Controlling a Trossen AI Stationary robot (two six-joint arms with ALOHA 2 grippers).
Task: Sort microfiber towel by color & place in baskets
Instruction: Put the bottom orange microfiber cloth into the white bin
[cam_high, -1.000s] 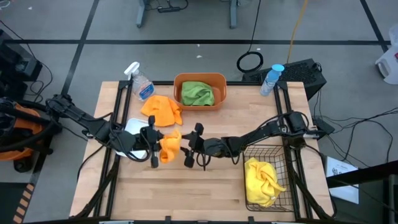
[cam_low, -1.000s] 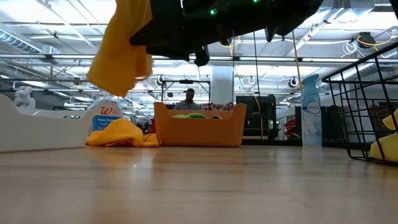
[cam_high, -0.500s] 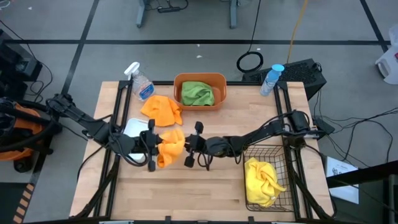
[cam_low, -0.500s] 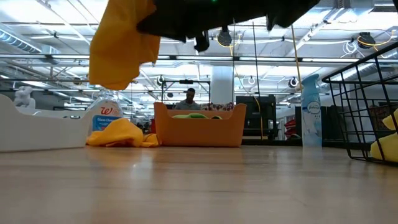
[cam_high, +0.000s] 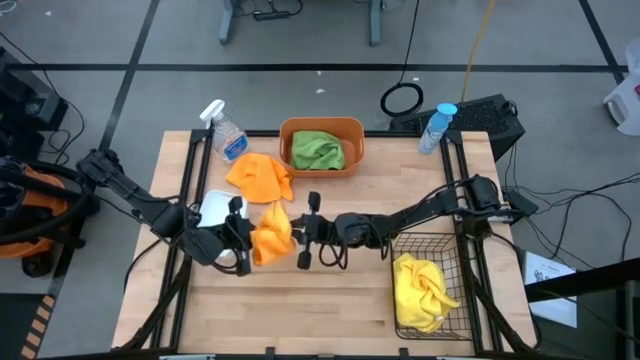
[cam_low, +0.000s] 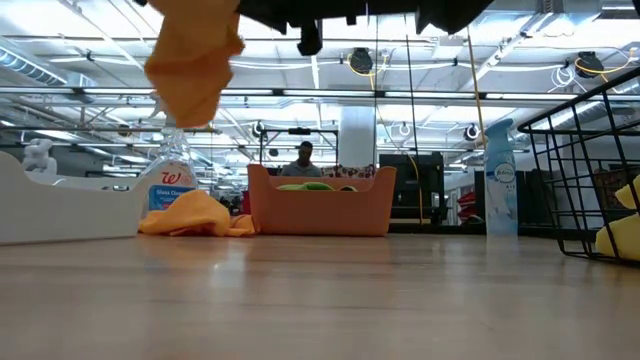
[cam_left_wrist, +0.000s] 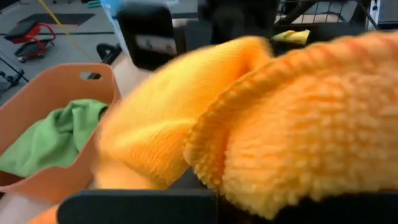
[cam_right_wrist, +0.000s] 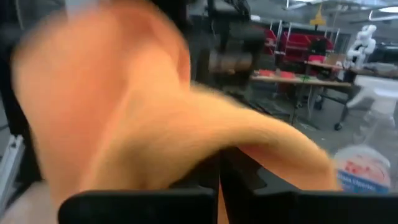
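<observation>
— Where's your orange towel (cam_high: 272, 232)?

— Off the table (cam_high: 330, 310), near its middle, hanging between your two grippers. The left gripper (cam_high: 243, 236) is clenched on it. The right gripper (cam_high: 304, 231) touches its other side, probably pinching it too, but I cannot tell.

— And the baskets?

— Orange tub (cam_high: 321, 146) at the far edge, green towel (cam_high: 317, 150) inside. Wire basket (cam_high: 428, 280) at the near right corner holds a yellow towel (cam_high: 424, 288). A second orange towel (cam_high: 260, 176) lies beside the tub.

An orange plastic tub (cam_high: 321, 146) sits at the wooden surface's (cam_high: 330, 300) twelve o'clock, a black wire-mesh basket (cam_high: 425, 285) at four, and a white plastic bin (cam_high: 214, 208) at nine.
</observation>
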